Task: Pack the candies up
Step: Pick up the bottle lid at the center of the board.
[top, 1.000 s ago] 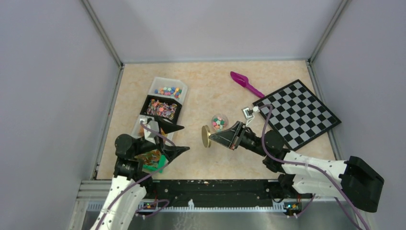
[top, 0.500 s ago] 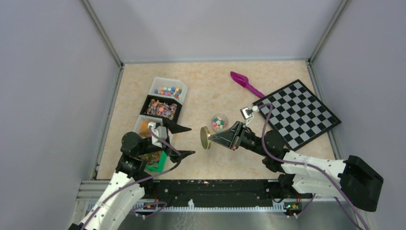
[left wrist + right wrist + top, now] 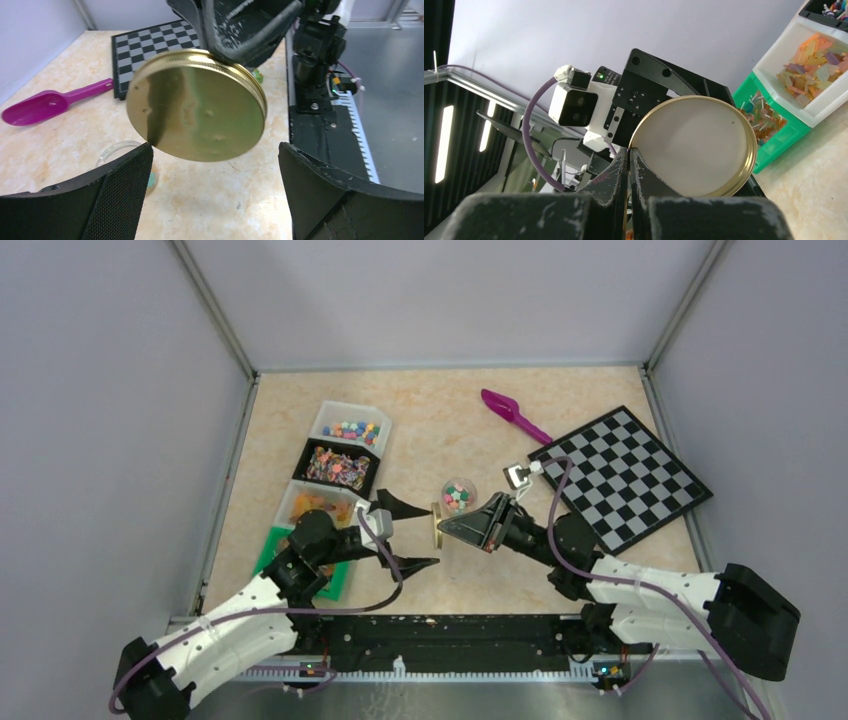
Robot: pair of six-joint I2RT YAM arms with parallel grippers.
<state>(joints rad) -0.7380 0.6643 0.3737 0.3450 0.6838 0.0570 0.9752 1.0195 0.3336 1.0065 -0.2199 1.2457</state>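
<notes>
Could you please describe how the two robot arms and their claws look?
The left arm and right arm have white shells and black joints. A purple cable runs along each to a small white camera box at the wrist. The left claw and right claw each have two black wedge-shaped fingers; the left one's inner pads look mesh-textured.

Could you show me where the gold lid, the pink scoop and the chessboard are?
gold lid (image 3: 196, 105): left wrist view, middle of its flat face.
magenta scoop (image 3: 513, 415): top external view, where bowl meets handle.
checkerboard (image 3: 622, 478): top external view, centre of the board.
</notes>
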